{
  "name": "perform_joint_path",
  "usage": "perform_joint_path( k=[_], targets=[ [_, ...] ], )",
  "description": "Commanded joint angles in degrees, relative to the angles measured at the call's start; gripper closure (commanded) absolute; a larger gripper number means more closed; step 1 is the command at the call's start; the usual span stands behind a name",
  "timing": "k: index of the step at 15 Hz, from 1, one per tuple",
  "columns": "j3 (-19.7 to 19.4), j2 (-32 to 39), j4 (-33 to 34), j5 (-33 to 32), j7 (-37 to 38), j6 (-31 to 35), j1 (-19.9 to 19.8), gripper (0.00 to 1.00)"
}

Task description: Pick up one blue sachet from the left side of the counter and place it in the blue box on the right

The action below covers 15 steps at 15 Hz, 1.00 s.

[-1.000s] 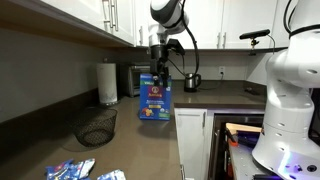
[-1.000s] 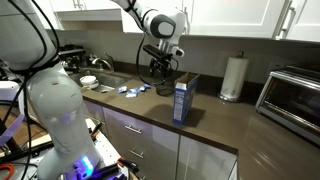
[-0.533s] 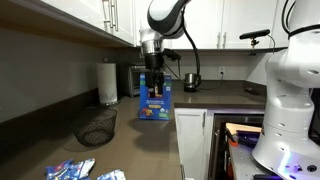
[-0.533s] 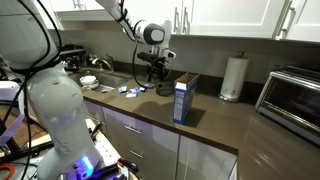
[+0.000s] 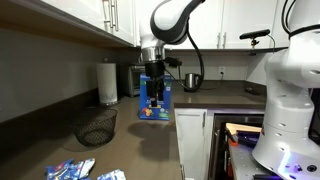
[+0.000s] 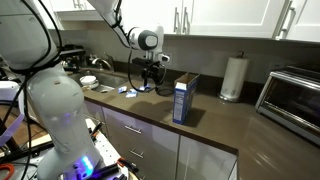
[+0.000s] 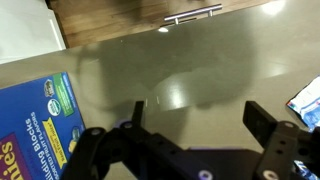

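The blue box (image 5: 156, 108) stands upright on the dark counter (image 5: 140, 150), with white lettering and a yellow picture; it shows in both exterior views (image 6: 182, 99) and at the left of the wrist view (image 7: 35, 125). Several blue sachets (image 5: 70, 170) lie in a loose pile on the counter, also seen by the sink (image 6: 130, 90); one corner shows in the wrist view (image 7: 308, 98). My gripper (image 7: 196, 110) (image 6: 150, 75) is open and empty, hanging above bare counter between the box and the sachets; in an exterior view it overlaps the box (image 5: 152, 92).
A black wire basket (image 5: 97, 125) sits near the wall. A paper towel roll (image 6: 233, 78) and a toaster oven (image 6: 295, 95) stand beyond the box. A kettle (image 5: 191, 80) stands at the far counter. A sink with dishes (image 6: 98, 72) lies behind the sachets.
My gripper has moved away from above the box toward the sachets and come a little lower. It stays open and empty. The box and sachets have not moved.
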Motion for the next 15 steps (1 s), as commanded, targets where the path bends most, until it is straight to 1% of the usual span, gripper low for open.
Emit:
perform_joint_path(
  k=[1, 4, 7, 9, 11, 13, 15],
  targets=[
    [1.0, 0.9, 0.6, -1.6, 0.7, 0.4, 0.6, 0.0],
    [4.3, 3.5, 1.4, -5.5, 1.5, 1.5, 3.2, 0.0],
    [7.5, 6.8, 2.6, -10.9, 2.3, 4.1, 5.8, 0.0],
    [8.6, 10.0, 4.1, -14.4, 2.9, 6.8, 7.1, 0.0],
    [8.6, 13.3, 5.6, -18.1, 3.5, 11.3, 7.8, 0.0],
    [8.2, 16.2, 7.0, -18.6, 1.5, 16.7, 8.0, 0.0],
    [8.3, 19.7, 8.6, -16.2, -2.0, 21.8, 7.8, 0.0]
  ],
)
